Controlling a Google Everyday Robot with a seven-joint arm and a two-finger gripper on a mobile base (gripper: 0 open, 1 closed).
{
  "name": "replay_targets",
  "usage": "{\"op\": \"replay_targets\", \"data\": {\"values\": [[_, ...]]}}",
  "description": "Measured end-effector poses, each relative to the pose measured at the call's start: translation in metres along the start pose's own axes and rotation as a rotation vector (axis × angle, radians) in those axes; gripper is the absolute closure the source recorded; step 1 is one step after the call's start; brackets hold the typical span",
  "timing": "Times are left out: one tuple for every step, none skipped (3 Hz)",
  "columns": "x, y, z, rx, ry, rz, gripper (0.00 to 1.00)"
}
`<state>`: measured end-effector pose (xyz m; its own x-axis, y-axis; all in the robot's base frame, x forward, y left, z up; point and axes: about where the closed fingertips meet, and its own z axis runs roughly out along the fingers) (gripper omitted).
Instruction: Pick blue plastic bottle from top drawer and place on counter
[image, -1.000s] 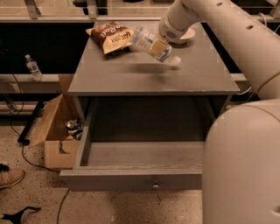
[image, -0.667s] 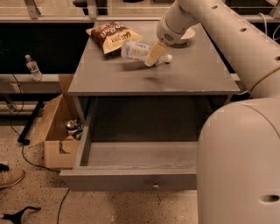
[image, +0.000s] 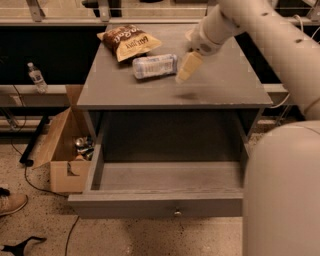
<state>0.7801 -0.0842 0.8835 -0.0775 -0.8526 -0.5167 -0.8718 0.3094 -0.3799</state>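
Observation:
The blue plastic bottle (image: 155, 66) lies on its side on the grey counter (image: 225, 85), just in front of the chip bag (image: 129, 41). My gripper (image: 183, 74) hangs over the counter right at the bottle's right end, a little above the surface, with its cream fingers (image: 190, 65) pointing down-left. The fingers look open and off the bottle. The top drawer (image: 170, 176) stands pulled out below, and nothing shows inside it. Its knob (image: 176, 212) faces front.
My arm (image: 265, 35) crosses the right side, and my base (image: 282, 195) fills the lower right. A cardboard box (image: 60, 150) with cans stands on the floor at left. A small water bottle (image: 37, 77) is on a low ledge, and a shoe (image: 10, 202) is at the far left.
The gripper carried the bottle left and down over the counter. The bottle now lies on the counter by the chip bag, out of the fingers.

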Motion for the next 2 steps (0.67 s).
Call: {"op": "replay_targets", "data": {"values": [[0.052,0.000,-0.039,0.031,-0.036,0.075,0.00],[0.088,0.005,-0.061,0.023,-0.102,0.151,0.00]]}}
